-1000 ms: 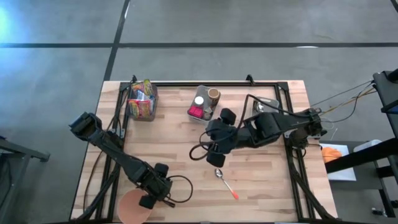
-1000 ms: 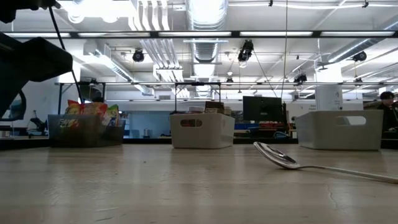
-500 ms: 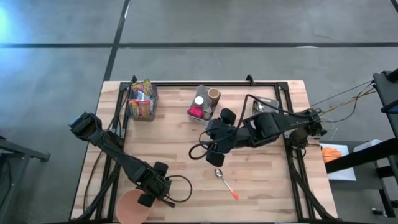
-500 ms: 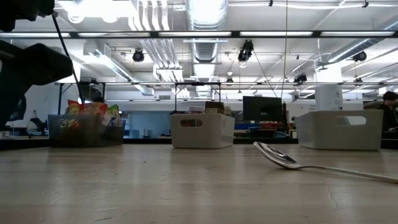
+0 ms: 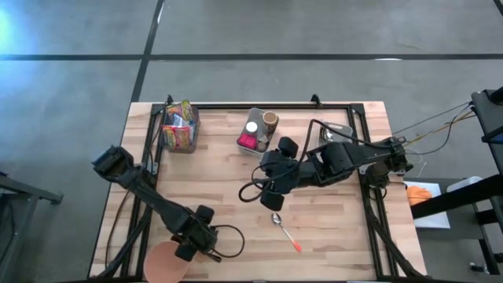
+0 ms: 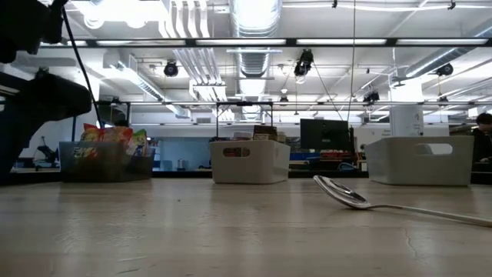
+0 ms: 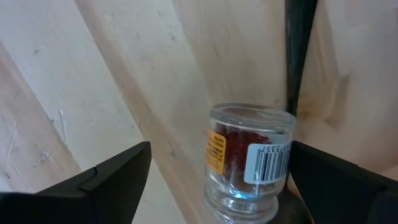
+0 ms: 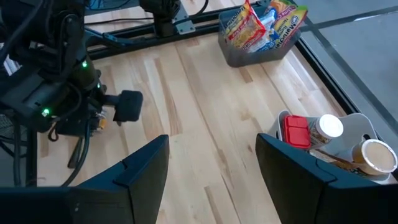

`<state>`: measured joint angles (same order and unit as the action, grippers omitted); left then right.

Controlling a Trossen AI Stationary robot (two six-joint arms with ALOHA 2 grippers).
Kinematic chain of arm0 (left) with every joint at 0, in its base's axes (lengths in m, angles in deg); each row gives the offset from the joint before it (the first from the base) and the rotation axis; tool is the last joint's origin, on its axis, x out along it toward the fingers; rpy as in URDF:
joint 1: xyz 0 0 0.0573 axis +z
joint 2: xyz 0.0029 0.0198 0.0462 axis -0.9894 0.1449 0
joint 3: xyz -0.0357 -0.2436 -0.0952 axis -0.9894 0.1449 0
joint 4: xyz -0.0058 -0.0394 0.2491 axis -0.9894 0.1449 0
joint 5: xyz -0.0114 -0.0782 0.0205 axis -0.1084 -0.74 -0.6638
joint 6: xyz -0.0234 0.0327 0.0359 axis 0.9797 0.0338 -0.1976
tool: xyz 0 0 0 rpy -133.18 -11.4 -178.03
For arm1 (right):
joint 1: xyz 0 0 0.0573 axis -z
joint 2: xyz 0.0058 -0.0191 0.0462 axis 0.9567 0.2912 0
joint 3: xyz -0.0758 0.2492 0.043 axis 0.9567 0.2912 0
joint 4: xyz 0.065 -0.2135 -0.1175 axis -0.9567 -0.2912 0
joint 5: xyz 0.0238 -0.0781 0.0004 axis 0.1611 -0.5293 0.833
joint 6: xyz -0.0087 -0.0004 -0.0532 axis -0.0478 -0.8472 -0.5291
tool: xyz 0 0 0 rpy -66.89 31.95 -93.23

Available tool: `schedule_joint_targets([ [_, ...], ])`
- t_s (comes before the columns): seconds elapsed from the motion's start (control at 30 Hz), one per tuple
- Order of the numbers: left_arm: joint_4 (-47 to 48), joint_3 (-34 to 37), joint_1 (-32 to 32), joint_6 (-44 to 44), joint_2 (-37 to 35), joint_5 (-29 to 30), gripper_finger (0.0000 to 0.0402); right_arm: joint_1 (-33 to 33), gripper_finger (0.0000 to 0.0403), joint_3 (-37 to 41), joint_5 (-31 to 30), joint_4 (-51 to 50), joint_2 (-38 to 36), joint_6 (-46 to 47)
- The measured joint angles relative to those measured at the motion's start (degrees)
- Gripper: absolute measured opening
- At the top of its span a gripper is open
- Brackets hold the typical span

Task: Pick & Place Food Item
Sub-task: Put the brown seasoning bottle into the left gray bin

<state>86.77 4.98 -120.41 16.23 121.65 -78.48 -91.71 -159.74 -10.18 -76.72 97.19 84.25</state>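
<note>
The left gripper [image 7: 211,180] hangs spread wide around a small glass jar [image 7: 249,162] near the tabletop's front-left corner, beside the pink plate [image 5: 163,263]. A fast close could tip the jar. The right gripper [image 8: 211,168] waits mid-table, jaws parted, holding nothing.

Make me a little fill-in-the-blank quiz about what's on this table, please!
1. The small glass jar sits between the fingers of the ____ gripper.
2. The spoon has an ____ handle.
3. The bin of snack packets stands near the table's far ____ corner in the high view.
4. The right gripper hovers, holding ____.

Missing words: left; orange; left; nothing
</note>
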Motion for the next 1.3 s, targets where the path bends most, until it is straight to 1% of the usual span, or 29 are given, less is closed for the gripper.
schedule_joint_targets([
  [0.2,-0.1,0.18,-0.02,-0.37,1.05,0.38,0.0374,0.0,0.0239,0.21,0.0,-0.03,0.0,-0.01],
  [0.3,-0.21,0.37,0.0,-0.36,1.03,0.5,0.0356,0.0,0.0239,0.49,0.03,-0.08,0.02,-0.02],
  [0.4,-0.23,0.37,0.04,-0.35,1.01,0.67,0.0317,0.0,0.0239,0.78,0.04,-0.06,0.02,-0.03],
  [0.6,-0.23,0.37,0.04,-0.33,1.01,0.82,0.0217,0.0,0.0239,1.39,0.1,-0.07,0.04,-0.01],
  [0.7,-0.23,0.31,0.07,-0.33,0.97,0.84,0.0177,0.0,0.0239,1.4,0.11,-0.08,0.04,-0.01],
  [0.93,-0.23,0.28,0.11,0.2,0.94,0.82,0.0176,0.0,0.0239,1.46,0.19,-1.31,0.04,0.41],
  [1.3,1.28,0.28,1.45,4.73,-0.58,-0.27,0.0176,0.0,0.0239,1.51,0.63,-1.99,0.04,1.71],
])
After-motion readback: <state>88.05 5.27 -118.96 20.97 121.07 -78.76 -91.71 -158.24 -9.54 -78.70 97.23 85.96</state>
